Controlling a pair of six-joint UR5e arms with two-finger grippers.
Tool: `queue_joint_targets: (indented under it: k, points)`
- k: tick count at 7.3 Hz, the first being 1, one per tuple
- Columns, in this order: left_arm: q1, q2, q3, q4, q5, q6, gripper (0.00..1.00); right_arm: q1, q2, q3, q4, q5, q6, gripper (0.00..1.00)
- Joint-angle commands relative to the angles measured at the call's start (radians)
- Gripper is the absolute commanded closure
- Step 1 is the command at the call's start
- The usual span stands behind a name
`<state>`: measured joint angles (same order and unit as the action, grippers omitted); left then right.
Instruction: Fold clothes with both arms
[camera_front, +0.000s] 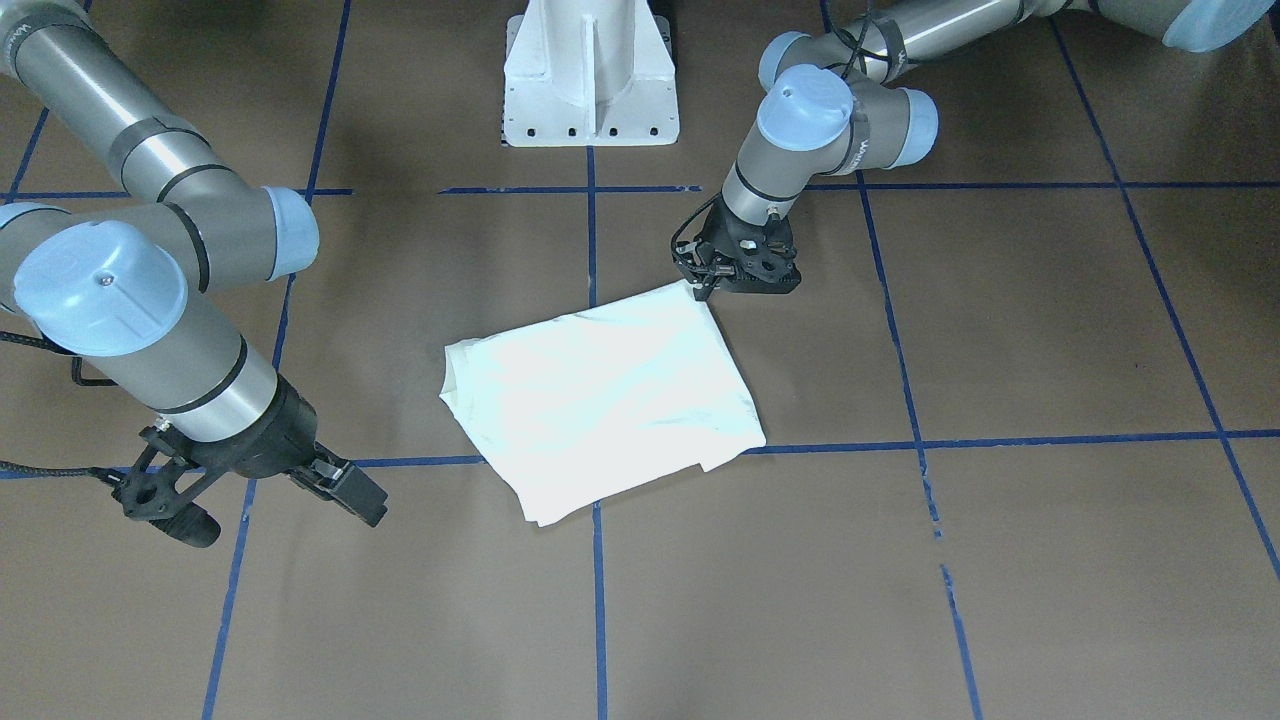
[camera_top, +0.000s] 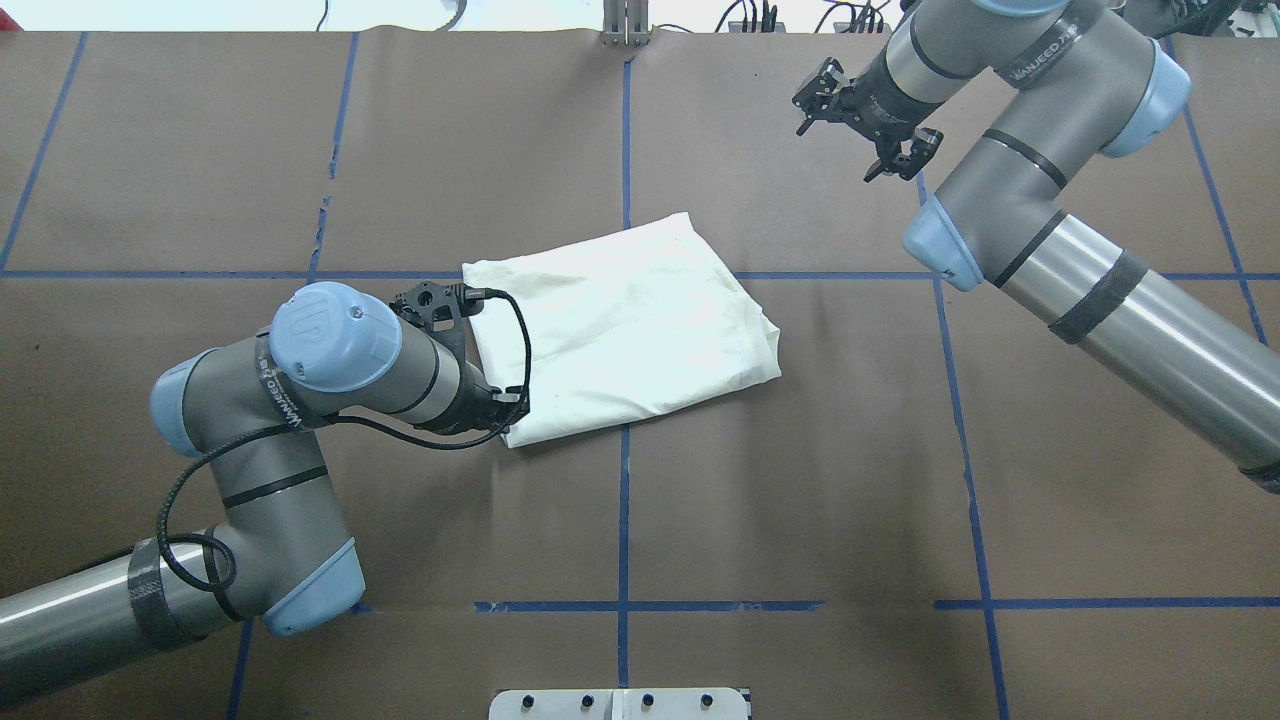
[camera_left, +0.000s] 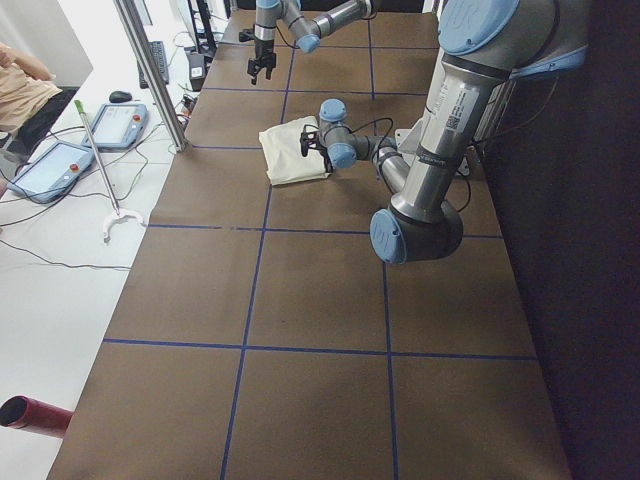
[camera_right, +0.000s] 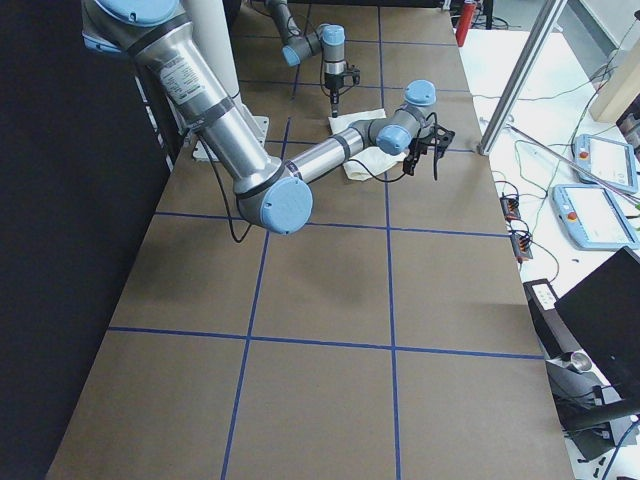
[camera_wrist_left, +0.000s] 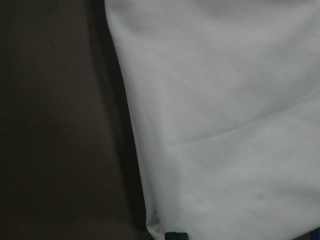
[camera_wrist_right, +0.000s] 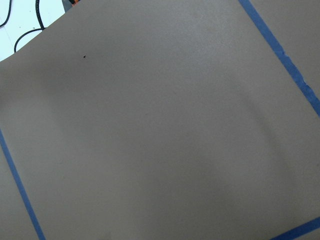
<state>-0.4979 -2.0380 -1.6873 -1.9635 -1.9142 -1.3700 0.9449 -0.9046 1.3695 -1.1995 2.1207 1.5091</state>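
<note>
Cream-white folded T-shirt (camera_top: 630, 320) lies flat. My left gripper (camera_front: 708, 284) meets its near-left corner, shut; my right gripper (camera_top: 862, 125) hangs spread, empty. I'd pinch all layers squarely.

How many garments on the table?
1: a folded cream shirt lying centrally, the left gripper at its corner nearest the robot, the right gripper clear of it. Its folds could hide another.

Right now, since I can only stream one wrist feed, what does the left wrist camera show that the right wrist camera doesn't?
Only the left wrist view: the cream shirt, filling the picture's right side, its edge lying on the surface. Only the right wrist view: blue tape lines and a strip of pale floor past the table's edge. Both: the brown table.
</note>
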Motion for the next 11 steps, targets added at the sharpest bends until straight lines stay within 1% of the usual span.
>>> queue_joint_targets:
  k: [1,3,4,5,6,7,8,9,10,11]
  points:
    - [0.001,0.007,-0.005,0.0,-0.002,0.0,1.0,0.0,-0.003,-0.001,0.001,-0.001,-0.001,0.0]
    - [-0.001,0.042,-0.04,0.009,-0.003,0.003,1.0,0.0,-0.007,-0.001,0.002,-0.001,-0.004,0.0]
    - [-0.004,0.082,-0.057,0.008,-0.003,0.023,1.0,0.005,-0.01,-0.001,0.0,0.002,-0.007,0.0]
    - [-0.016,0.137,-0.101,0.011,0.0,0.12,1.0,0.011,-0.028,0.0,-0.002,0.01,-0.01,0.0]
    - [-0.077,0.172,-0.113,0.011,0.001,0.205,1.0,0.03,-0.051,0.014,-0.002,0.015,-0.051,0.0]
    - [-0.147,0.195,-0.112,0.012,0.0,0.323,1.0,0.06,-0.127,0.07,-0.005,0.03,-0.166,0.0]
    - [-0.256,0.225,-0.109,0.012,-0.02,0.47,1.0,0.113,-0.19,0.109,-0.014,0.08,-0.266,0.0]
    - [-0.398,0.254,-0.097,0.012,-0.105,0.626,1.0,0.202,-0.247,0.134,-0.014,0.15,-0.352,0.0]
    - [-0.557,0.284,-0.065,0.015,-0.18,0.842,1.0,0.284,-0.291,0.14,-0.014,0.2,-0.471,0.0]
    - [-0.718,0.294,0.011,0.015,-0.259,1.022,0.96,0.346,-0.347,0.145,-0.014,0.215,-0.609,0.0]
